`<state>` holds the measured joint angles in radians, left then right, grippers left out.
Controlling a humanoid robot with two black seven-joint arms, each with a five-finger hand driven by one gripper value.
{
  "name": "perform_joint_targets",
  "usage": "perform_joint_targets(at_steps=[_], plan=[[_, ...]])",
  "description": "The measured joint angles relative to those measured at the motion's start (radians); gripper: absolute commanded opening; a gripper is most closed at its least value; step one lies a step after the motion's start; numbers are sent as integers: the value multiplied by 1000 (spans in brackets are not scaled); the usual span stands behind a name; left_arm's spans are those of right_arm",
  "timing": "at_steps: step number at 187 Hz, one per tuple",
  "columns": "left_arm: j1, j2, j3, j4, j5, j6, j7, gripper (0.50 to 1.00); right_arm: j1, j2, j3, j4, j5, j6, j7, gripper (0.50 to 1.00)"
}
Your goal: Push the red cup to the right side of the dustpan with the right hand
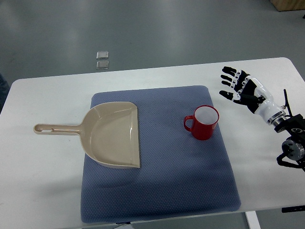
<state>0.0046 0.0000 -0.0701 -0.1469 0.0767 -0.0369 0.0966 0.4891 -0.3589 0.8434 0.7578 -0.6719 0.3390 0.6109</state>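
mat (pixel 157 191): blue-grey, textured, lies on the white table (pixel 43 191); reaches almost to the near edge
dustpan (pixel 114 136): beige, flat on the mat's left part; open mouth faces right; handle runs left off the mat onto the table
red cup (pixel 204 123): upright on the mat's right part, well apart from the dustpan; white inside; handle points left
right hand (pixel 240 88): arm enters from the right edge; hand hovers over bare table beyond the mat's right corner; fingers spread, holding nothing; fingertips point up-left; apart from the cup
floor: two small grey squares (pixel 102 59) lie past the table's far edge
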Motion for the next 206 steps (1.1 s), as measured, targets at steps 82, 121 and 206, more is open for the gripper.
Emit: perform_joint_targets(at_steps=[82,121,206], plan=[[0,0,3,6,0,0,0,1000,0,0,-4,-5,0,1,0,907],[2,0,6,5,0,0,0,1000,0,0,-1,-7,0,-1,0,907],[1,0,6,9,0,0,0,1000,3,-3,3,-22,1,45,0,913]])
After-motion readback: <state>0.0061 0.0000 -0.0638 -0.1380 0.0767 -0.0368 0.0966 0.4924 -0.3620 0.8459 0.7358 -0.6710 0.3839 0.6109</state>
